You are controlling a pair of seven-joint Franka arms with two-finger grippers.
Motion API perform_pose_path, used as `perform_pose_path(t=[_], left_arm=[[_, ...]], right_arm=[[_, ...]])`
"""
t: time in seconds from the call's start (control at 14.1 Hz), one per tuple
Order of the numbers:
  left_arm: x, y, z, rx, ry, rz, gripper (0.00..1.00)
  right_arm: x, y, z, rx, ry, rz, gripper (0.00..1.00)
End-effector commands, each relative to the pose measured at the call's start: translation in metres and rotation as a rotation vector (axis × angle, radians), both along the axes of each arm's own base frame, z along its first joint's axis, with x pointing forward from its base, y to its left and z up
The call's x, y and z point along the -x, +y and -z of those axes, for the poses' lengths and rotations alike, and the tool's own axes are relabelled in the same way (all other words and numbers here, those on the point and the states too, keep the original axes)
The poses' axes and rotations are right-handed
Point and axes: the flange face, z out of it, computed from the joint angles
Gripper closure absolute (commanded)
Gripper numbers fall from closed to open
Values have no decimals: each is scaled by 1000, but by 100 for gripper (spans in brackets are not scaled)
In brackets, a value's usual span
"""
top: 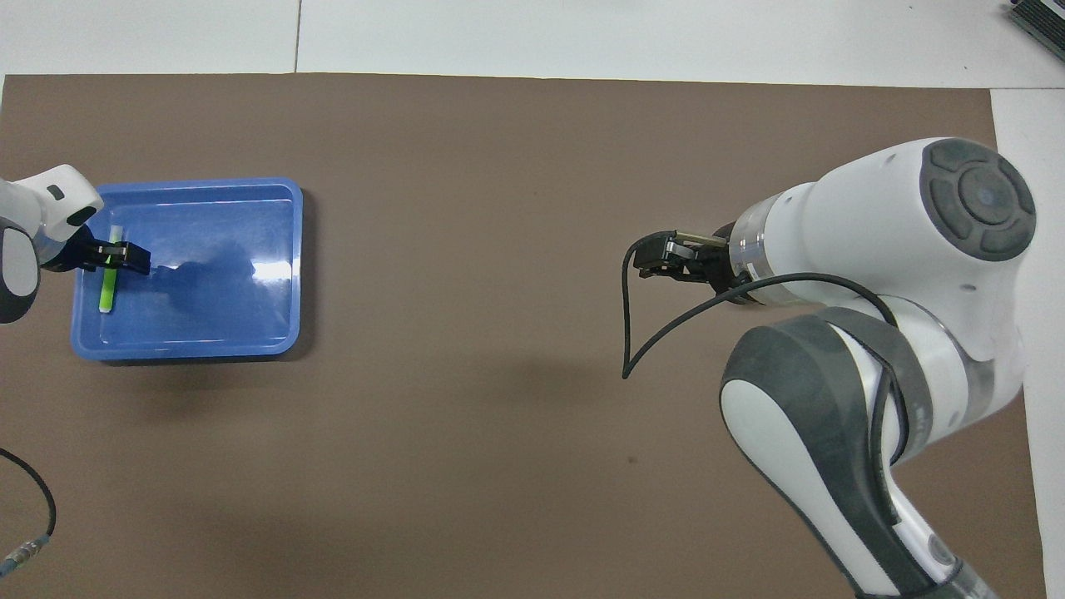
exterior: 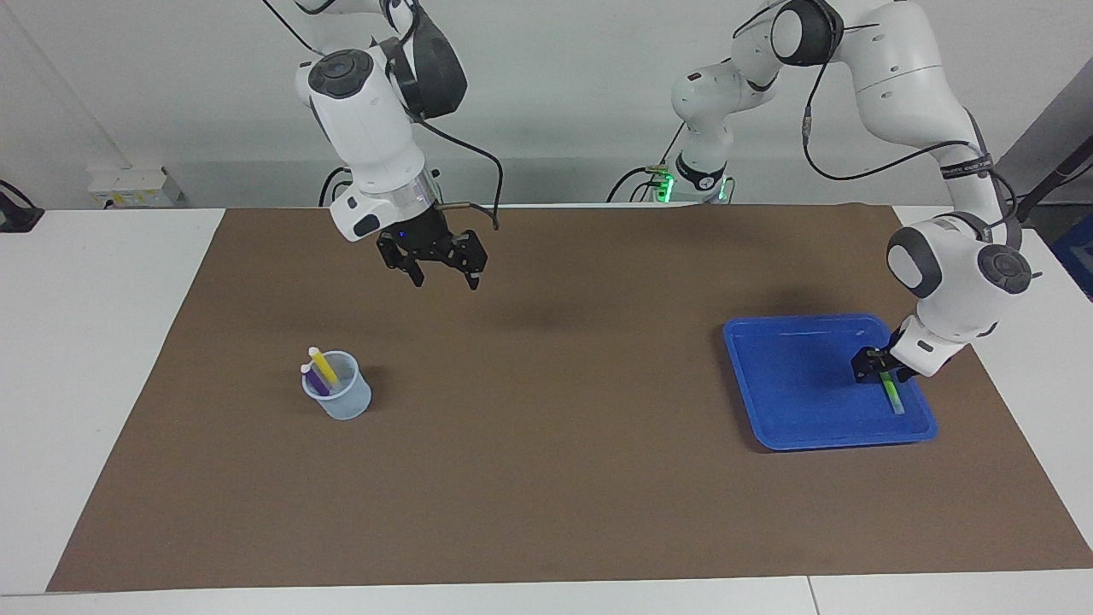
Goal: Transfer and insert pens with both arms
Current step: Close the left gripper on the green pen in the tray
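Note:
A green pen (exterior: 892, 395) (top: 106, 287) lies in the blue tray (exterior: 794, 376) (top: 225, 249), at the end toward the left arm. My left gripper (exterior: 878, 369) (top: 112, 252) is down in the tray at the pen's middle, open, with a jaw on either side of the pen. The yellow pen (exterior: 323, 367) and purple pen (exterior: 314, 381) stand in a clear cup (exterior: 341, 401) toward the right arm's end. My right gripper (exterior: 446, 282) (top: 647, 259) hangs open and empty above the brown mat. In the overhead view the right arm hides the cup.
A brown mat (exterior: 546, 478) (top: 466, 150) covers most of the white table. A black cable loop (top: 632, 333) hangs from the right arm's wrist. Another loose cable (top: 33, 516) lies near the left arm's corner.

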Motion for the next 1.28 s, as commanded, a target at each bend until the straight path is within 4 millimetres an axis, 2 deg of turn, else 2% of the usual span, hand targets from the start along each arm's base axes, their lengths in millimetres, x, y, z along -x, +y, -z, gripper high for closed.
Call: perform_pose_path(t=[0.0,0.57,0.99,1.21], left_arm=[[9,5,6,-11,7,12,18],[10,6,7,-10,11,10,27],[13,5,9,-9,17,12,42],[13,5,9,-8,20,12,45]], right_arm=[[7,-2,-2,-11,3,21,1],[7,-2,-1,-10,6,21,1],[7,-2,-1,-9,9,21,1],[7,-2,0,-10,11,23,1]])
